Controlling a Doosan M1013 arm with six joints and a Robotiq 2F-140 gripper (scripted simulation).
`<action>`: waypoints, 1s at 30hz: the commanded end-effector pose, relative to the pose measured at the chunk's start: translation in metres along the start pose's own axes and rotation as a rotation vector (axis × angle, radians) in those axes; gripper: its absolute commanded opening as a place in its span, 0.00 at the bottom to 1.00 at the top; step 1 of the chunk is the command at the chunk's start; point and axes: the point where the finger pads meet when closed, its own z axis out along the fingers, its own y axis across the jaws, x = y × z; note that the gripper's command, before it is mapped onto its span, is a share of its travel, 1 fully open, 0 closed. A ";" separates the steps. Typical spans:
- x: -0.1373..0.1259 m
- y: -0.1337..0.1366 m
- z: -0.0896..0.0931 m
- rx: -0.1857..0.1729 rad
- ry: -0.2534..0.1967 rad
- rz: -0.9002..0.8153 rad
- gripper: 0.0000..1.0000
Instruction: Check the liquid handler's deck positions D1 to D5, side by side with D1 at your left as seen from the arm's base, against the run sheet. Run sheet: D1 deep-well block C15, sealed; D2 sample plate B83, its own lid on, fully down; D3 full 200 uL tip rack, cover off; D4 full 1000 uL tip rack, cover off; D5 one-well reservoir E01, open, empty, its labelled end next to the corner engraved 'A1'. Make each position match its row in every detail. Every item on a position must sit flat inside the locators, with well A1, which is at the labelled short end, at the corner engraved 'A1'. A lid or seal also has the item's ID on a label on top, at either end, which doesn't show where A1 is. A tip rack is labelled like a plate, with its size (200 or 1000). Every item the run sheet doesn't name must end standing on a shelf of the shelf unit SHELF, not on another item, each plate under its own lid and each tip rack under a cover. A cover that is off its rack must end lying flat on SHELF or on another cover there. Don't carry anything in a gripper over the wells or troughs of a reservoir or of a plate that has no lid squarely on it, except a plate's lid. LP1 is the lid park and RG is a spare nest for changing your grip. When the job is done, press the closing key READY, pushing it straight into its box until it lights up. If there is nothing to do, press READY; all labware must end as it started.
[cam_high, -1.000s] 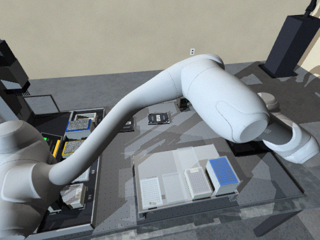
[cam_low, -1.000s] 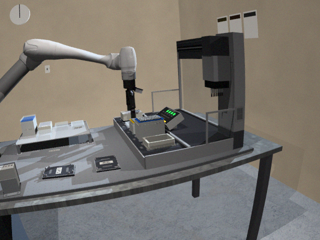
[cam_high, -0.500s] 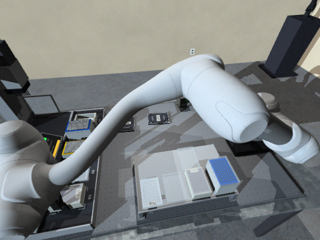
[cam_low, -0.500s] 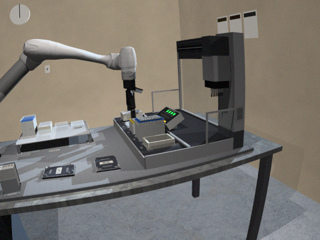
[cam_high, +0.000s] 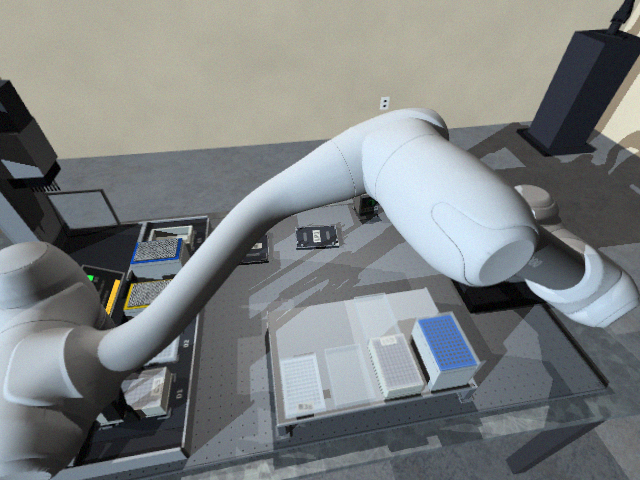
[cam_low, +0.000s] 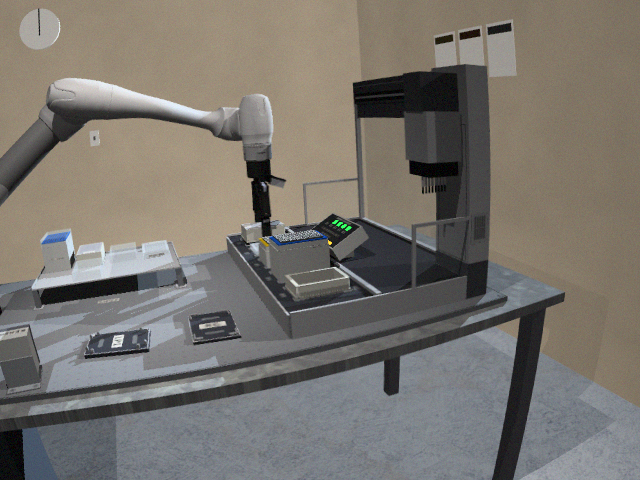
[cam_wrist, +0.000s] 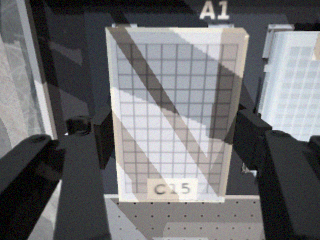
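Block C15 (cam_wrist: 175, 107) sits clamped between my jaws across its long sides, hanging over deck position A1 at the near end of the liquid handler's deck (cam_low: 315, 322). I judge I am holding it there because of its orientation: the wrist view shows the C15 label at the end away from the engraved A1 mark (cam_wrist: 215, 10), though that label may belong to the seal rather than the block, so I cannot tell where well A1 truly lies. A pale film covers the well grid, so the block looks sealed. Whether it is seated in the locators or raised above them I cannot tell.

Beside it a lidded pale plate (cam_wrist: 295, 80) occupies the next position. Further along the row stand two uncovered tip racks, yellow-rimmed (cam_high: 147, 295) and blue-rimmed (cam_high: 156, 251), both apparently full, then an open reservoir (cam_low: 316, 283). On the worktop, SHELF (cam_high: 330, 413) carries a clear plate, a grey-topped rack and a blue-topped rack.
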 end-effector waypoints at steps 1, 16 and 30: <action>0.000 0.000 -0.001 0.001 0.002 0.000 0.10; 0.000 0.000 0.004 0.001 0.002 0.000 0.10; 0.000 0.000 0.007 0.001 0.002 0.000 0.10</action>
